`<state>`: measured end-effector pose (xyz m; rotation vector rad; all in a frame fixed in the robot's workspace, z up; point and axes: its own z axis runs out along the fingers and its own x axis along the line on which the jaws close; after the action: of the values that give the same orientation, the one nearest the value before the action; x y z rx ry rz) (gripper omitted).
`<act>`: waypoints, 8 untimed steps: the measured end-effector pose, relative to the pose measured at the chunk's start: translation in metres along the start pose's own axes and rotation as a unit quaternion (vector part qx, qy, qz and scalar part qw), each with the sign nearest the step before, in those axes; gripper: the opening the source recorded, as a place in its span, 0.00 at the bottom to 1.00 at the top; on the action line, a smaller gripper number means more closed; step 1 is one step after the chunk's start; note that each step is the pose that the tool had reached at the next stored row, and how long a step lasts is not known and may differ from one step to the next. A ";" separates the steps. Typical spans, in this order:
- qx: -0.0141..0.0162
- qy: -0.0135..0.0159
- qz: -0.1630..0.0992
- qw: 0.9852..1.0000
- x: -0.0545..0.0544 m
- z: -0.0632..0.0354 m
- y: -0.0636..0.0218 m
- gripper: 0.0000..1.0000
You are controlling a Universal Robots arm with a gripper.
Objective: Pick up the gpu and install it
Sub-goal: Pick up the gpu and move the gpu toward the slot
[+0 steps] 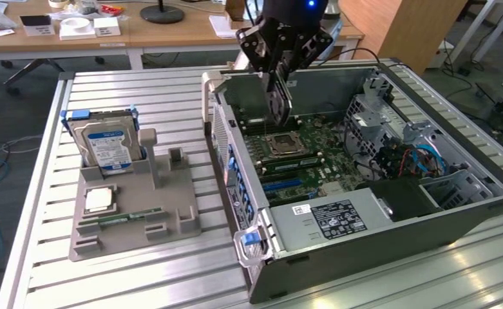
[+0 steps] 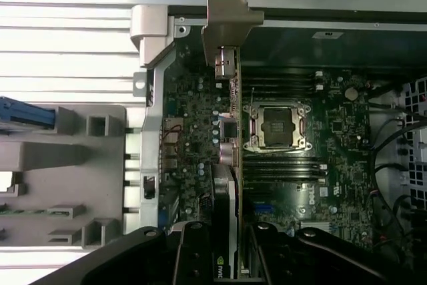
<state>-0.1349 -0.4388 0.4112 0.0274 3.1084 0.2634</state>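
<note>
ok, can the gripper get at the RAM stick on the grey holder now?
Probably not: the gripper is shut on the gpu over the open case. The RAM stick lies uncovered on the holder, so only the full gripper is in the way.

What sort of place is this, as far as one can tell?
Probably a robotics lab or workshop: the gripper holds a gpu in an open computer case on a slatted metal table, with office desks behind.
</note>
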 end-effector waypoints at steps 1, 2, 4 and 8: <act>0.000 0.000 0.000 1.000 -0.002 0.0000 0.0001 0.27; -0.001 0.000 0.000 1.000 -0.004 0.0001 0.0001 0.27; -0.002 0.000 0.000 1.000 -0.008 0.0002 0.0001 0.27; -0.003 0.000 0.000 1.000 -0.020 0.0005 0.0003 0.27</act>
<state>-0.1148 -0.4387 0.4112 0.0278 3.1075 0.2740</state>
